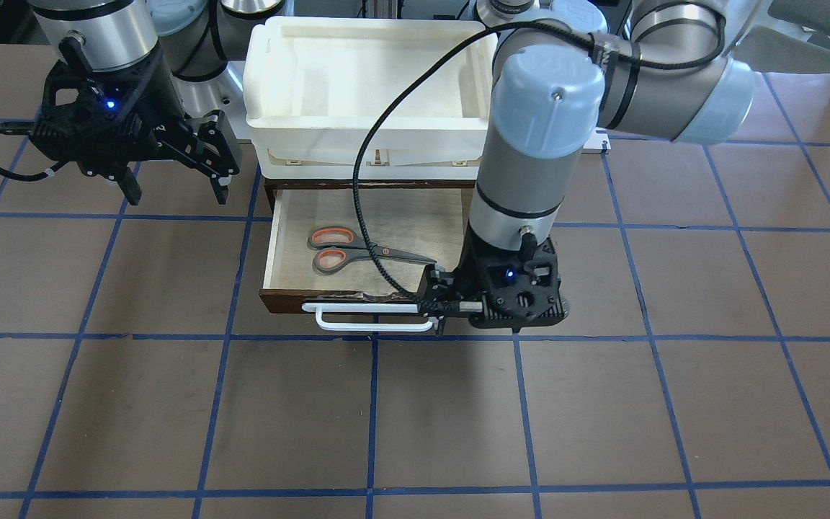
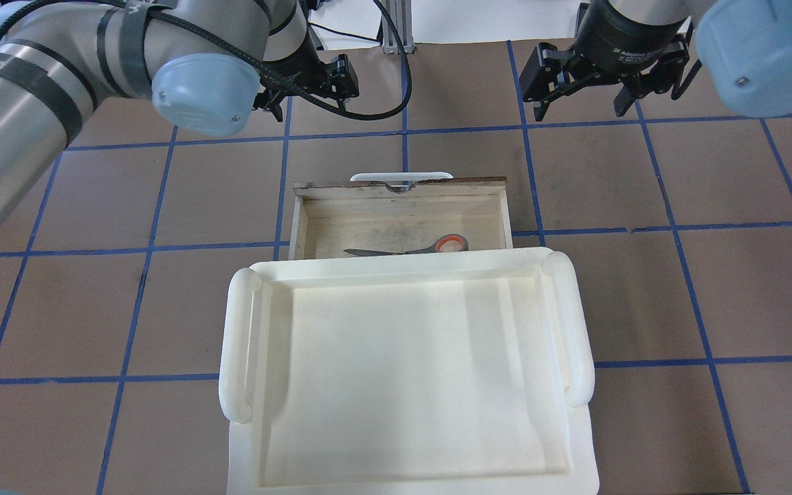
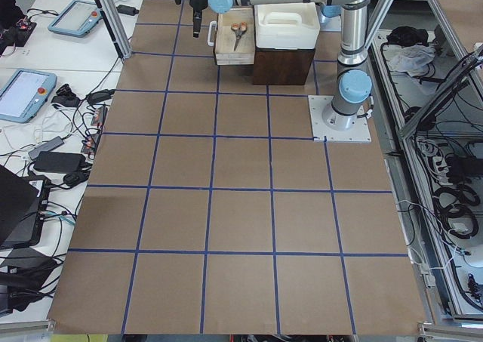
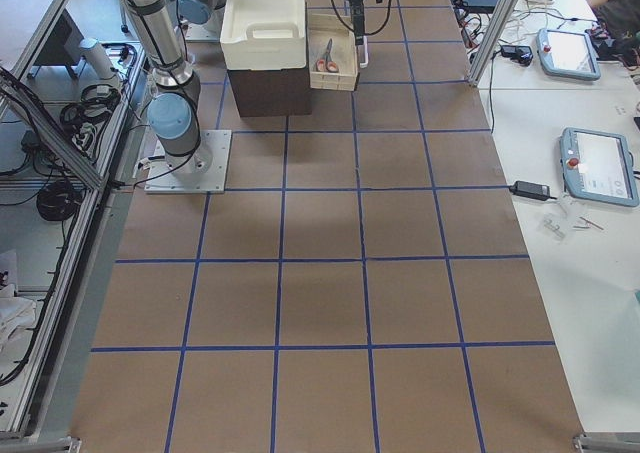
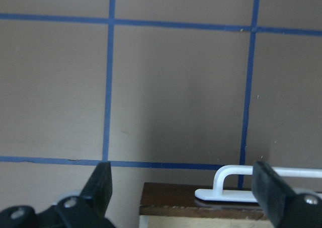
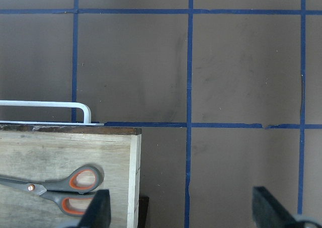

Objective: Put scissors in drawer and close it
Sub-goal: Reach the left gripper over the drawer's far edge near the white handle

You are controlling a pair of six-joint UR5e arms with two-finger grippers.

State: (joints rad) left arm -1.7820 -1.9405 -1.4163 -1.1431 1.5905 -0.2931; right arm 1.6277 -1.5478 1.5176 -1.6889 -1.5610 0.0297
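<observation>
The scissors point(image 1: 357, 252), grey-handled with orange-red loops, lie flat inside the open drawer point(image 1: 400, 213); they also show in the overhead view point(image 2: 430, 246) and the right wrist view point(image 6: 65, 185). The drawer's white bar handle point(image 1: 364, 317) faces away from me. My left gripper point(image 1: 438, 306) is open and empty, hanging just over the drawer front's corner by the handle end point(image 5: 261, 175); its fingers point(image 5: 100, 182) are spread wide. My right gripper point(image 1: 177, 189) is open and empty, raised beside the drawer's other side.
A white plastic tray point(image 1: 368, 25) sits on top of the dark brown cabinet point(image 3: 283, 66) and hides the drawer's rear part from overhead point(image 2: 236, 344). The brown table carries a blue tape grid. Tablets and cables lie on side benches.
</observation>
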